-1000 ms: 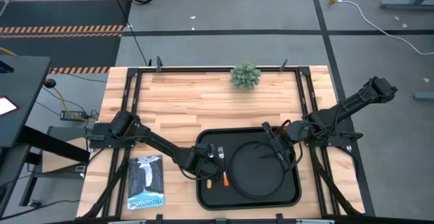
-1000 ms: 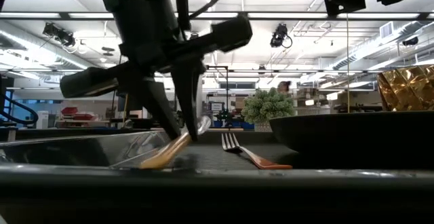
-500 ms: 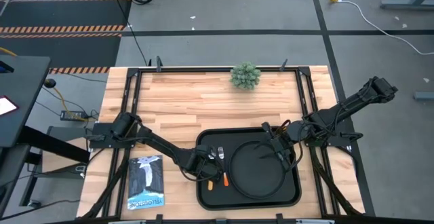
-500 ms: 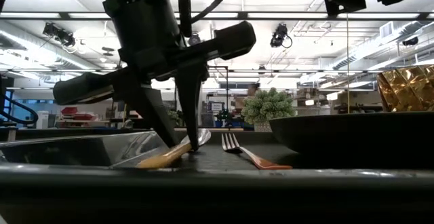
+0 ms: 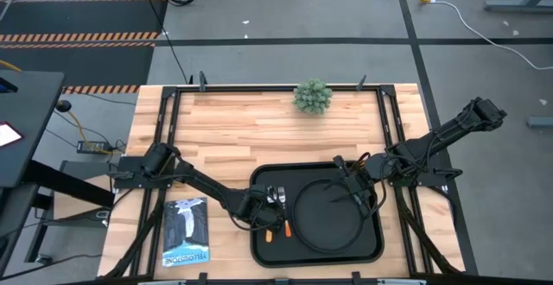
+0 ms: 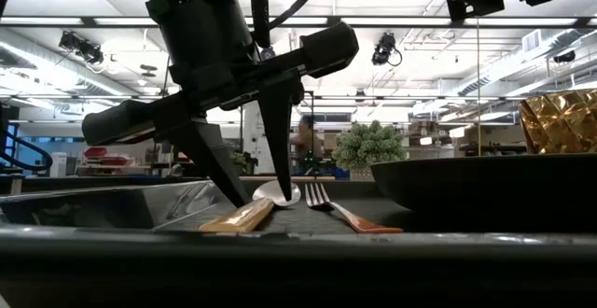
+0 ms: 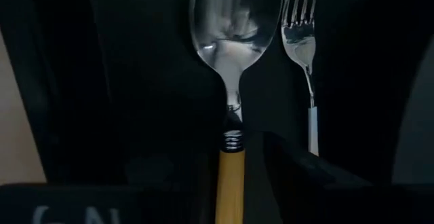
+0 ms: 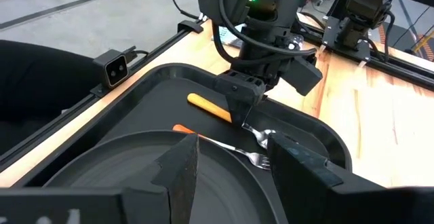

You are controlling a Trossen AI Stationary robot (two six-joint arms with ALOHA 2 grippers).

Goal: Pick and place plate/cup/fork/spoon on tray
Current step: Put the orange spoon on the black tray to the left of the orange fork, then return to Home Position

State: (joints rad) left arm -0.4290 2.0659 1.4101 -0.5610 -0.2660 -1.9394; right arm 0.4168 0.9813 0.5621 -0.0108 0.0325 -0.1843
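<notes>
- Lying flat on the floor of the large matte-black rounded-square tray [image 5: 373, 243], the small spoon with silver oval bowl and orange handle [image 6: 250, 209] sits in the tray's left part, its bowl pointing away from the front edge of the wooden worktop [image 5: 251, 125].
- The left tool [image 5: 259, 213] stands directly over the spoon; in the low view its two dark fingers [image 6: 280, 145] come down on both sides of the spoon, where the handle meets the bowl, and they are spread apart with a gap to the metal, so the tool is released and grasps nothing.
- In the left wrist view the spoon's bowl [image 7: 234, 27] and the yellow-orange handle [image 7: 230, 183] run straight between the two fingers.
- The small fork with silver tines and an orange handle [image 6: 340, 210] lies just beside the spoon, parallel to it, on the side nearer to the round matte-black plate [image 5: 328, 213].
- The plate rests inside the tray and fills its middle and right part; its raised rim [image 6: 485, 191] shows dark in the low view.
- The small translucent amber-orange cup [image 6: 560, 121] is seen at the right edge of the low view, above the plate's rim.
- The right tool [image 5: 356, 190] hovers over the plate's far right edge; in the right wrist view its fingers [image 8: 180, 173] are apart and empty, so it is released.
- A small green plant [image 5: 312, 96] stands at the far edge of the worktop, and a printed booklet [image 5: 186, 231] lies near the front left, well apart from the tray.
</notes>
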